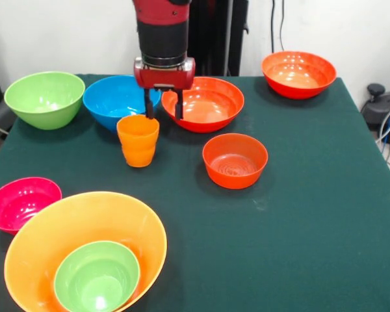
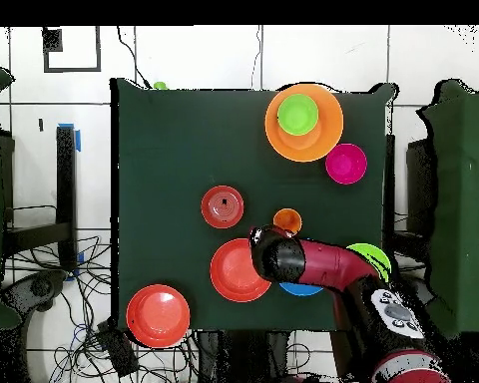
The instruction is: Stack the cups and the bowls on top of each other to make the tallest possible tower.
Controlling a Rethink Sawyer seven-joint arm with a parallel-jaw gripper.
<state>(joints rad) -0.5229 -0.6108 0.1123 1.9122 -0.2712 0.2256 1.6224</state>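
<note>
The gripper (image 1: pixel 162 108) hangs open just above and behind the small tapered orange plastic cup (image 1: pixel 138 140), one finger at its rim. Nearer the camera, well apart, the largest glossy orange bowl (image 1: pixel 49 244) holds a small green bowl (image 1: pixel 96 276) on the worktop (image 1: pixel 299 214).

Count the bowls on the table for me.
8: green bowl, blue bowl and two red-orange bowls at the robot's side; small red-orange bowl mid-table; pink bowl; small green bowl nested in orange bowl.
</note>
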